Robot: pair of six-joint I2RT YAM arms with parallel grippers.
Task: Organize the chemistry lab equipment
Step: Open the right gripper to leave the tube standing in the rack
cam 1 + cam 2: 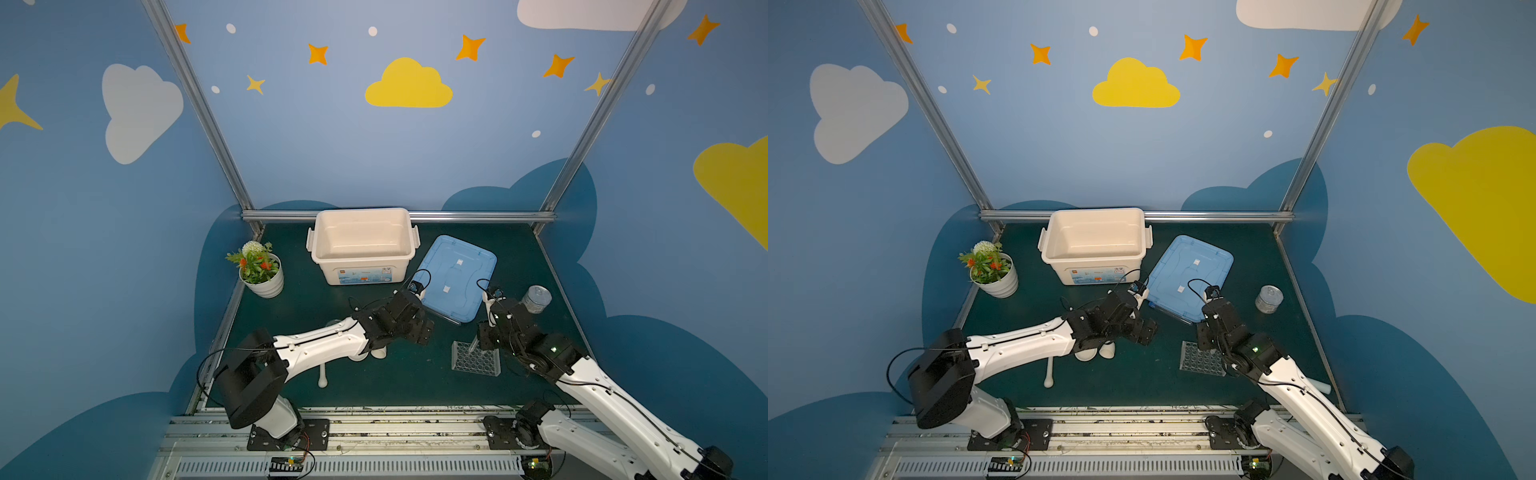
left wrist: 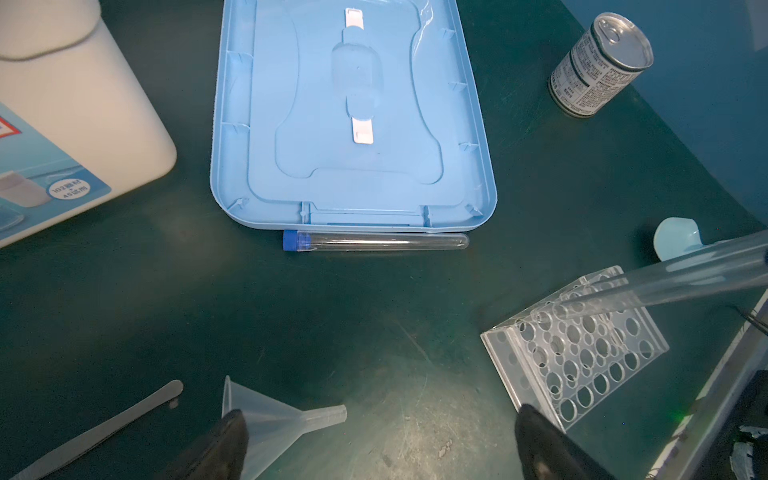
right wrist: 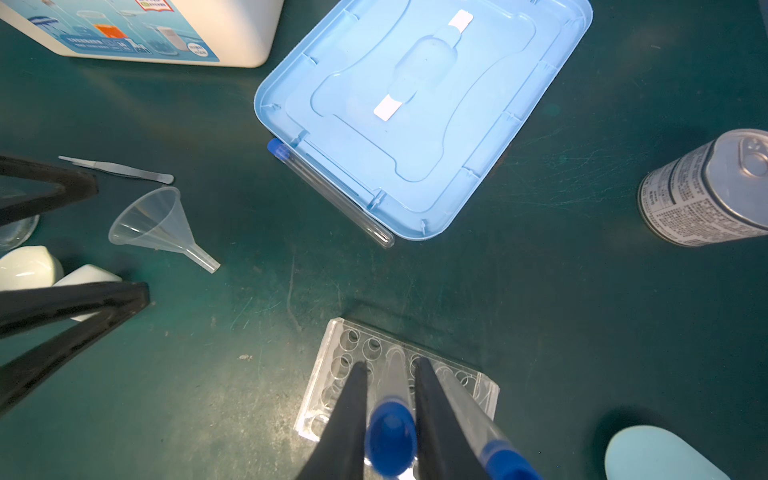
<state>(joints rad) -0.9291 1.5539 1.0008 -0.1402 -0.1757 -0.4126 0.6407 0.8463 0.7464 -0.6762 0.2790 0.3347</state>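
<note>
Right gripper (image 3: 390, 363) is down over the clear holed rack (image 3: 324, 386), which sits on the dark green counter (image 1: 395, 382) toward the front right. Its two black fingers (image 3: 353, 415) hug either side of a clear blue-capped test tube (image 3: 390, 432) standing in one of the holes. Honestly can't tell if they're pinching it or just sitting right beside it, the gap's too tight to read. A second capped tube (image 3: 503, 459) leans in the rack just beside that one. A third tube (image 2: 374, 242) lies flat on the counter, tucked along the edge of the pale blue plastic lid (image 2: 353, 166).

Left gripper (image 2: 380, 411) hangs over the middle of the counter with its fingers spread wide apart and nothing between them. Near it there's a clear plastic funnel (image 2: 282, 419) on its side, with the metal tweezers (image 2: 95, 432) just beside. The white bowl (image 1: 1086, 354) and small white cup (image 1: 1107, 352) peek out from under the left arm, and the white pestle (image 1: 323, 374) lies nearer the front. The open white plastic bin (image 1: 361, 270) is at the back, next to the lid.
</note>
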